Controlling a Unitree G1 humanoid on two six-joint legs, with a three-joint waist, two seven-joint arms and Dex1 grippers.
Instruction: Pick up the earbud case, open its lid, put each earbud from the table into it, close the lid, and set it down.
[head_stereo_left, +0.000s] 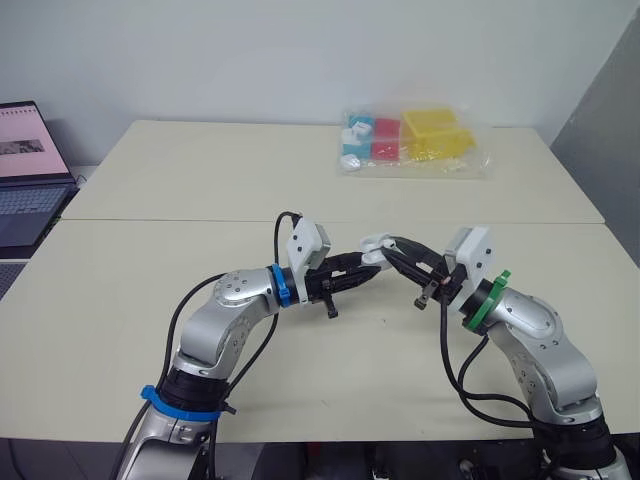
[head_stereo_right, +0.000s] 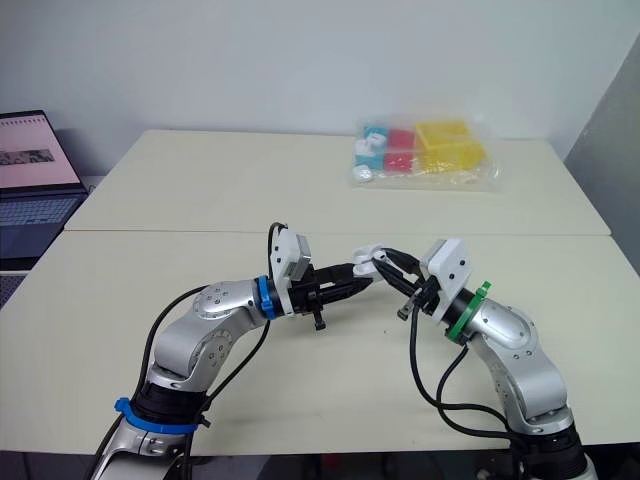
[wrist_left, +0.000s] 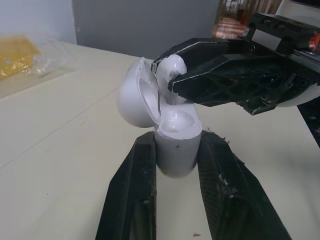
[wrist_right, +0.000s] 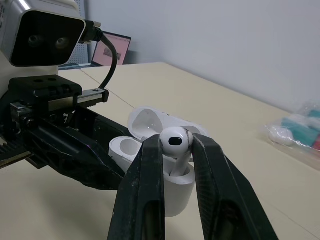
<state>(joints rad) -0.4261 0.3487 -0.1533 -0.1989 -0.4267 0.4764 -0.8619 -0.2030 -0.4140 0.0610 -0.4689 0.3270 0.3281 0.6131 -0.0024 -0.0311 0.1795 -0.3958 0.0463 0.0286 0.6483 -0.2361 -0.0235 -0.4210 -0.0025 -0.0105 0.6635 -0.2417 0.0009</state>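
My left gripper (wrist_left: 175, 155) is shut on the white earbud case (wrist_left: 172, 142), held above the table's middle with its lid (wrist_left: 136, 97) swung open. My right gripper (wrist_right: 175, 145) is shut on a white earbud (wrist_right: 175, 140), whose stem reaches down into a socket of the case (wrist_right: 167, 187). In the head views the two grippers meet tip to tip, the left gripper (head_stereo_left: 362, 262) on one side of the case (head_stereo_left: 374, 243) and the right gripper (head_stereo_left: 400, 252) on the other.
A clear plastic bag (head_stereo_left: 410, 142) with yellow, red and blue boxes lies at the table's far edge, just right of the middle. An open laptop (head_stereo_left: 28, 170) sits beyond the table's left edge. A seam (head_stereo_left: 150, 220) joins two tabletops.
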